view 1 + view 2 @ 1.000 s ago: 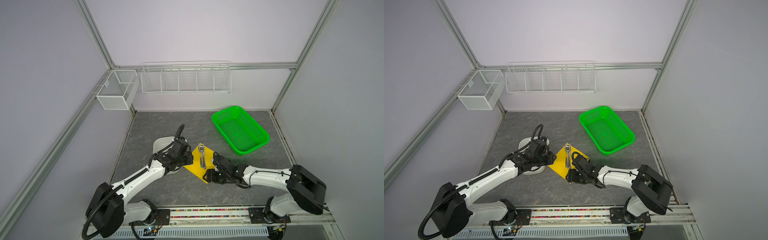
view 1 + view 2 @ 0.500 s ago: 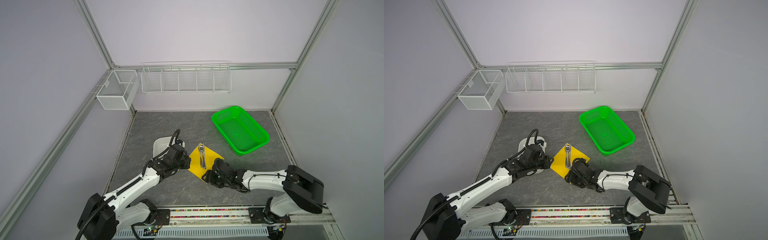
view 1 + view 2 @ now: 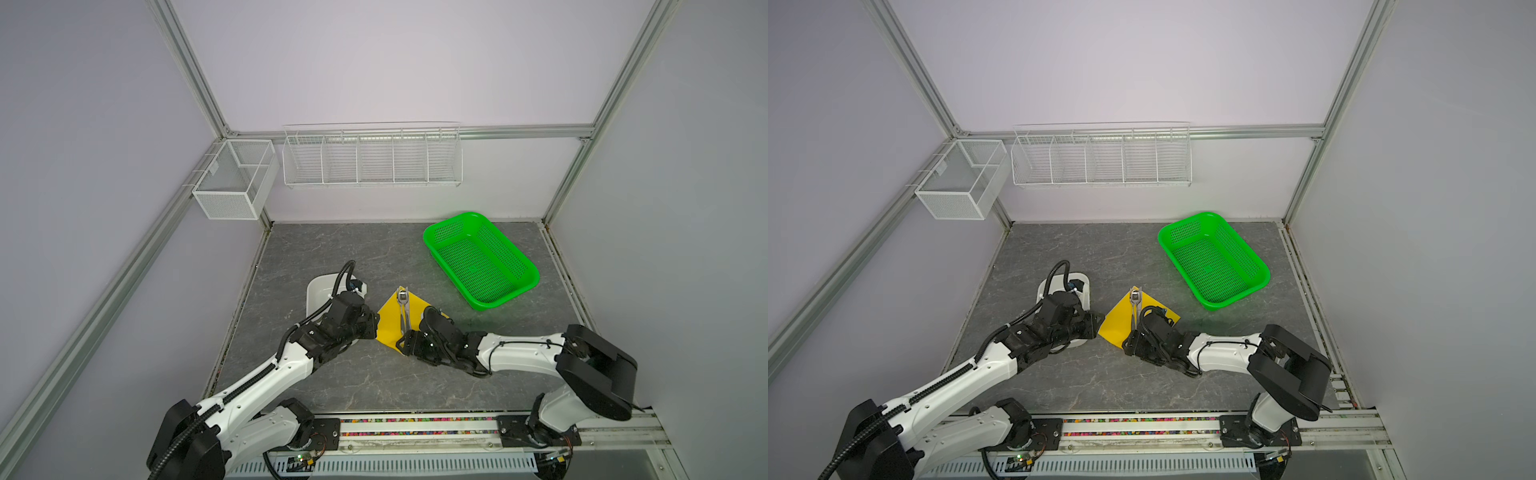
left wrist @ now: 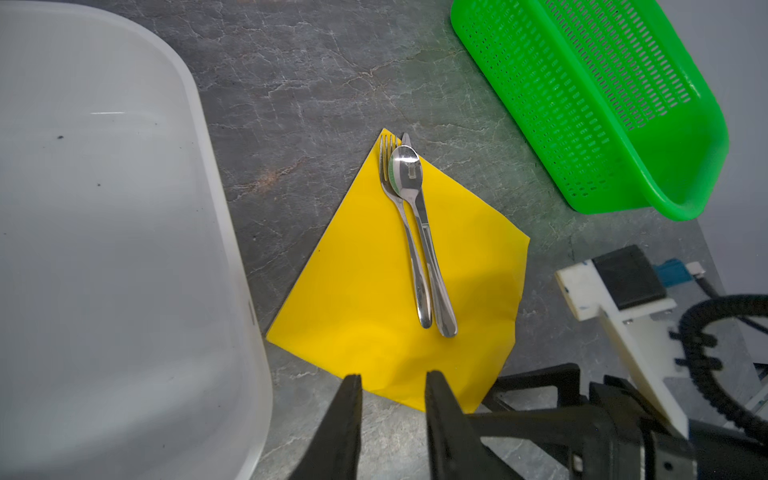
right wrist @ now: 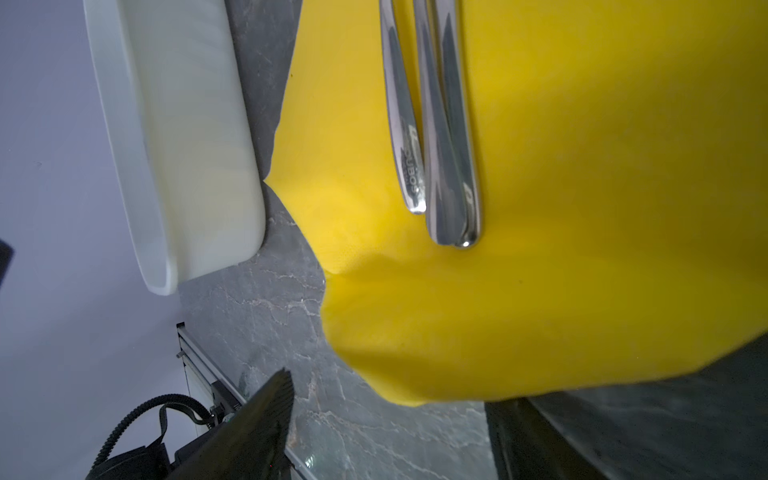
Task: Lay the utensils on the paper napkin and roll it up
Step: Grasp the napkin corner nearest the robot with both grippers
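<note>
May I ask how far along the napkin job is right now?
Done: the utensils lie together on the napkin. In hand: the left gripper and right gripper, both open, sit at its near edge, where a corner is slightly rumpled. Remaining: the rolling; the napkin lies unrolled.

top views overhead; wrist views close, share napkin (image 4: 365, 266)

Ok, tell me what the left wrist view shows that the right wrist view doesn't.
Only the left wrist view: the green basket, the fork tines and the spoon bowl. Only the right wrist view: lettering stamped on one handle, the napkin corner lifted off the table seen up close, and the rail at the table's edge. Both: the yellow napkin, the cutlery handles lying on it, the white tray beside it and the grey table.
</note>
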Controlling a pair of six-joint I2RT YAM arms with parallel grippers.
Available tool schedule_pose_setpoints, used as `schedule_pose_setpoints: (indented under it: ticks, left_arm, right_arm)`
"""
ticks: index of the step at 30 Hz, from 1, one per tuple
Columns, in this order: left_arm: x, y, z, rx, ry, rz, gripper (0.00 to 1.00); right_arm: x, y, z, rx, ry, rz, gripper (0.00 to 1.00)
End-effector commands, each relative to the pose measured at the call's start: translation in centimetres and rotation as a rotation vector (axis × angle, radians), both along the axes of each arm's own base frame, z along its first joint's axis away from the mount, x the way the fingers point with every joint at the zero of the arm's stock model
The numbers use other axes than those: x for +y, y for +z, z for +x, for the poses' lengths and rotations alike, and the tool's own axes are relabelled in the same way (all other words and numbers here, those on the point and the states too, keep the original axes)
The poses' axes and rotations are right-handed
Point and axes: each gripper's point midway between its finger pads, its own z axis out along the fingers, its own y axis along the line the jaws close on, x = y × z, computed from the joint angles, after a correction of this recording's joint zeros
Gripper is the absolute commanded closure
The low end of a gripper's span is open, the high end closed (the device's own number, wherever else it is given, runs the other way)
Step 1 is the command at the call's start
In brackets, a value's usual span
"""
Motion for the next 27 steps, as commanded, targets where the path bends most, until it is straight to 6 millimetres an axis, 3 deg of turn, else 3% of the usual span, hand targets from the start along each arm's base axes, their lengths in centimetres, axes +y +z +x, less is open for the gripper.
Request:
schedule_pose_setpoints:
  ticks: [1, 15, 20, 27]
  left_arm:
    - [-0.1, 0.1, 0.1, -0.024, -0.013, 0.003, 0.72]
    - [-1.3, -0.9, -0.3, 0.047, -0.062, 0.002, 0.72]
    - [-2.8, -1.7, -1.1, 0.093, -0.131, -0.047, 0.74]
    - [-5.3, -2.7, -1.7, 0.191, -0.209, -0.118, 0.84]
  right_arm:
    - [-0.5, 0.9, 1.5, -0.032, -0.017, -0.003, 0.23]
    - [-1.0, 1.6, 4.1, -0.058, -0.017, -0.014, 0.18]
    - [-1.1, 1.2, 4.2, -0.05, 0.006, -0.018, 0.23]
    - [-1.8, 1.0, 4.5, -0.052, 0.029, -0.067, 0.34]
